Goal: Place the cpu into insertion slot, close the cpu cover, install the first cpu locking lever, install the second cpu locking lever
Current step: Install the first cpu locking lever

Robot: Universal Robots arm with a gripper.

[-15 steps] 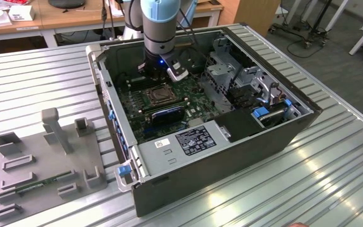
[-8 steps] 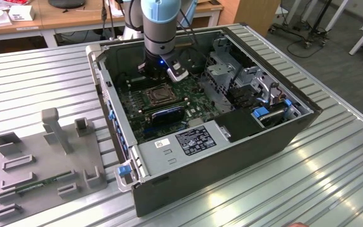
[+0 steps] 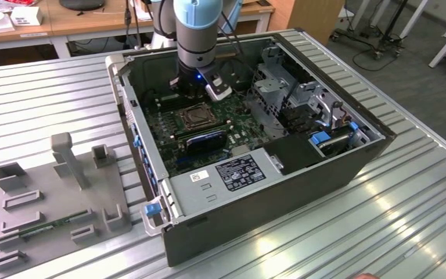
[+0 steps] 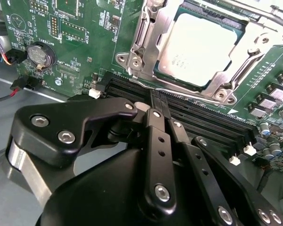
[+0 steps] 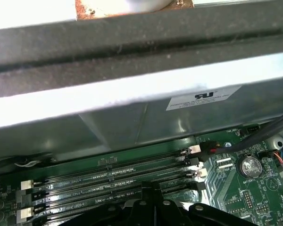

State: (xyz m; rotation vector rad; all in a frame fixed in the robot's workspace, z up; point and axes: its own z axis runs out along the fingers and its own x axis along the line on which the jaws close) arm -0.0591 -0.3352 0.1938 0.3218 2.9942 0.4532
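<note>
Hand (image 4: 153,100): fingers clenched together, seemingly empty, poised over the memory slots (image 4: 198,115) beside the socket.
Cpu (image 4: 203,44): seated flat in the insertion slot (image 3: 194,116), far-left inside the computer case (image 3: 285,192).
Cpu cover (image 4: 226,80): lying down around it, pinning the chip.

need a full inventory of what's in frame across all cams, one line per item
computer case: one, dark grey, open, on the table
table: one, silver slatted metal
motherboard: one, green, inside the case
cpu: one, silvery, on the motherboard
cpu cover: one, silver, framing the cpu
memory slots: several, black, beside the cpu
coin battery: one, silver, on the motherboard
fixture tray: one, grey, at the exterior view's left of the case
memory stick: one, green, lying in the tray
arm: one, blue-grey, reaching into the case
gripper: one, black, shut, over the memory slots
</note>
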